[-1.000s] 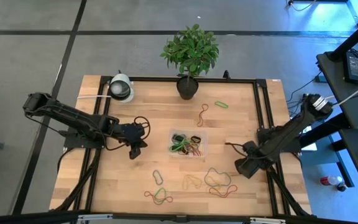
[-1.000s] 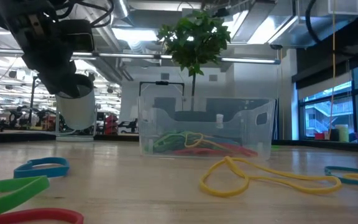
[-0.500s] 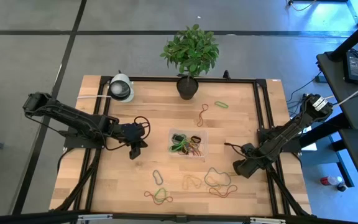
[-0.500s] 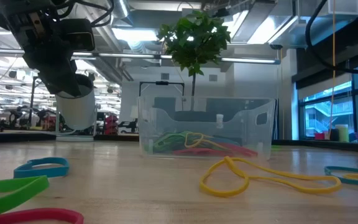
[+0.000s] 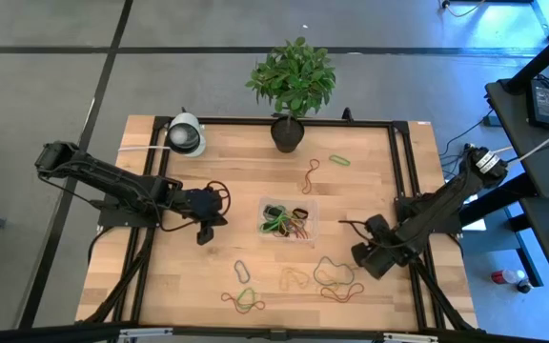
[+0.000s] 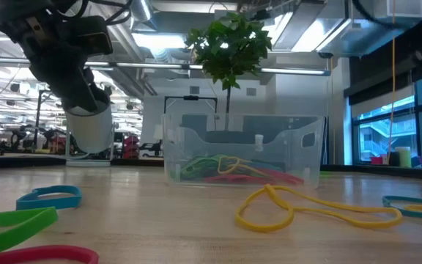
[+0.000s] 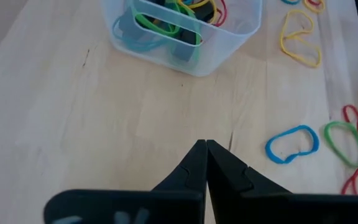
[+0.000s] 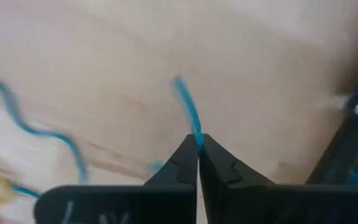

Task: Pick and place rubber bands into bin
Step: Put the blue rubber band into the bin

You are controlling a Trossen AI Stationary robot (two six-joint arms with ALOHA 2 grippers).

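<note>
The bin (image 5: 289,221), a clear tray with several rubber bands in it, stands mid-table; it also shows in the low view as the clear bin (image 6: 242,150). Loose rubber bands lie on the table near its front edge: a blue one (image 5: 330,271), yellow (image 5: 294,278), and green with red (image 5: 246,298). My right gripper (image 5: 358,261) is low over the table to the right of the blue band and shut on another. My left gripper (image 5: 204,234) is to the left of the bin, shut, with nothing between its fingers (image 7: 204,146). My right gripper pinches one strand of a blue rubber band (image 8: 195,135) between its two fingertips. The fingers point almost straight down. The strand runs on ahead of the fingertips (image 8: 179,87), and another blue band (image 8: 17,121) lies on the wood.
A potted plant (image 5: 287,133) and a white round device (image 5: 186,135) stand at the far edge. A green band (image 5: 339,160) and a red-brown band (image 5: 310,173) lie behind the bin, a little to its right. Black frame rails (image 5: 403,171) run along the table's sides.
My right gripper has gone a little toward the table's left, onto a blue band, and its fingers have shut on it. The bin and the other bands lie as before.
</note>
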